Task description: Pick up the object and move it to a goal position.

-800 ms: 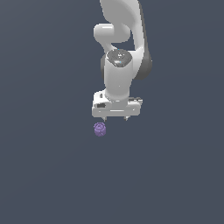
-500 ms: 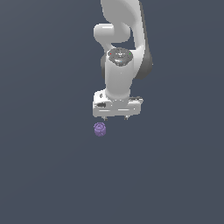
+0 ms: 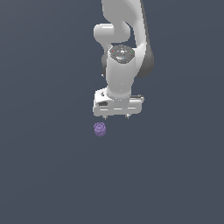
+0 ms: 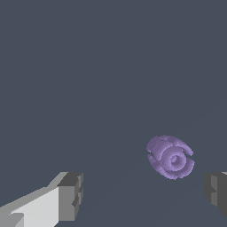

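Text on the arm [image 3: 124,65]: we read none; its white shell is unmarked.
Marks on the gripper [image 3: 116,117]: we find no letters, numbers or brand.
Labels on the object [image 4: 170,157]: we see only purple ridges, no writing.
Signs on the grey ground [image 3: 52,175]: we can read none.

I am working in a bare simulated test scene, not a furnished room. A flat, uniform dark grey-blue ground [image 3: 48,175] fills both views edge to edge, with no texture. The white arm [image 3: 124,52] is rendered in smooth, evenly lit surfaces. The only item on the ground is a small purple ridged lump [image 3: 99,129], blocky at its edges in the wrist view, as is the gripper [image 4: 142,195] with its grey fingertips [image 4: 71,195].
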Tool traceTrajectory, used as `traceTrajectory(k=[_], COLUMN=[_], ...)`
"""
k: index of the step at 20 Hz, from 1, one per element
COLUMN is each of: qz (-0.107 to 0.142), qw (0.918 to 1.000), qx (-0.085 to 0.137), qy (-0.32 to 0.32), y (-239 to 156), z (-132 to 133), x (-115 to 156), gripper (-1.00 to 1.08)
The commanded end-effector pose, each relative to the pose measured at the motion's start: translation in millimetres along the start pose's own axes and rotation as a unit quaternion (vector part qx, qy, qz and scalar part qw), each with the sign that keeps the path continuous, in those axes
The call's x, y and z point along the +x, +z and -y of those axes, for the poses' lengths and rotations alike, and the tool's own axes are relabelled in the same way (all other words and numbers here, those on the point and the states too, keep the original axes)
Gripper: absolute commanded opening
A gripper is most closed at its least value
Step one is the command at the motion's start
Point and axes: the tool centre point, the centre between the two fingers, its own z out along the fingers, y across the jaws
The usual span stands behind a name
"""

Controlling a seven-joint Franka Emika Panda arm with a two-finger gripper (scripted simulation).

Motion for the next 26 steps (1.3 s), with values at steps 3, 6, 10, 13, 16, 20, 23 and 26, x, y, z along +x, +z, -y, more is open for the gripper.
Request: traceTrajectory(k=[3, 6, 10, 13, 16, 20, 23, 26], qz=[0.001, 0.001, 0.002, 0.003, 0.003, 0.004, 0.004, 0.004], qw=[1.0000, 0.9999, 0.9996, 0.9990, 0.9985, 0.9978, 0.9975, 0.9973], qx=[0.001, 0.002, 0.005, 0.007, 0.009, 0.010, 0.011, 0.011], qy=[-0.006, -0.015, -0.029, -0.043, -0.054, -0.065, -0.070, -0.072], y=[9, 19, 39, 56, 71, 84, 91, 94], z=[-8, -18, -36, -51, -65, -77, -83, -85], x=[-2, -4, -10, -16, -22, -28, -31, -32], gripper=[1.00, 1.00, 1.00, 1.00, 1.00, 1.00, 1.00, 1.00])
